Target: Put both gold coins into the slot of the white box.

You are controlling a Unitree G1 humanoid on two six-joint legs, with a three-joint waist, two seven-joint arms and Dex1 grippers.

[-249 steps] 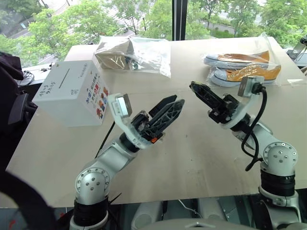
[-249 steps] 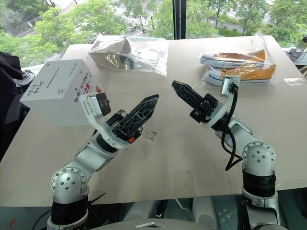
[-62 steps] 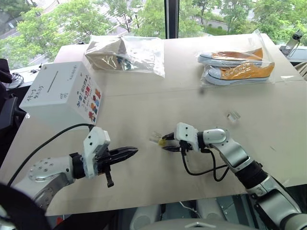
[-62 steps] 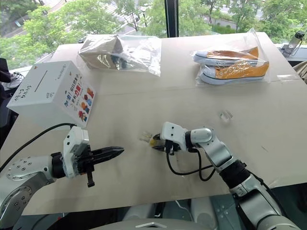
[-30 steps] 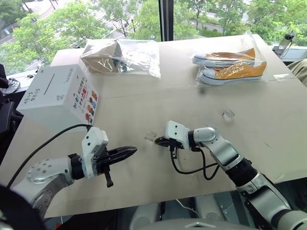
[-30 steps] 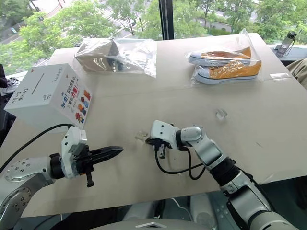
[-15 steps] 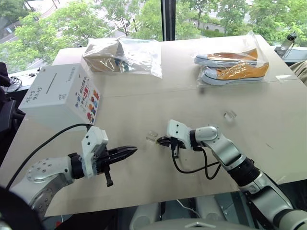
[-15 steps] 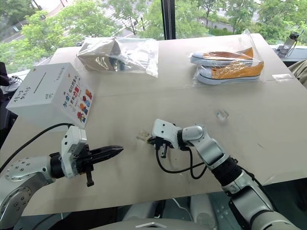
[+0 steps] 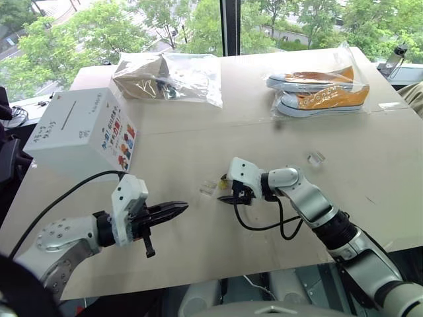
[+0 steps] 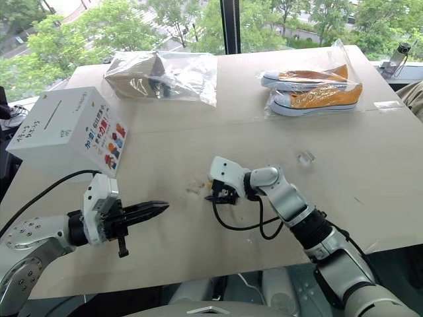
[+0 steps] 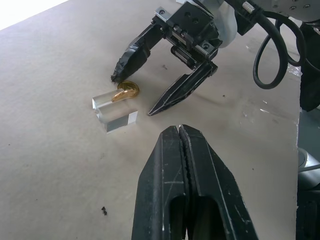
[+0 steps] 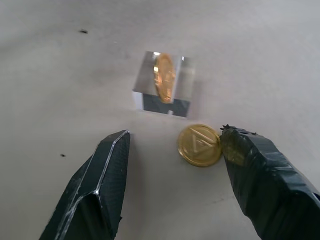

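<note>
One gold coin [image 12: 200, 145] lies flat on the table between the fingers of my right gripper [image 12: 175, 131], close to one fingertip [image 12: 235, 142]. That gripper [image 11: 132, 95] is open and holds nothing. Just past the coin [image 11: 125, 91] stands a small clear case [image 12: 164, 85] with a gold shape inside it; I cannot tell whether that is a coin or a reflection. My left gripper [image 11: 180, 134] is shut and empty, hovering a hand's width short of the case. The white box [image 9: 82, 132] stands at the table's left, its dark slot [image 9: 69, 119] on top.
A second clear case [image 9: 316, 158] lies to the right. At the back sit a plastic bag with orange shoes [image 9: 320, 89] and a bag with a brown item [image 9: 168, 78]. A black cable [image 9: 66, 195] loops from my left arm below the box.
My right gripper has gone from shut to open beside the clear case, and the gold coin now lies free between its fingers. The left arm has not moved.
</note>
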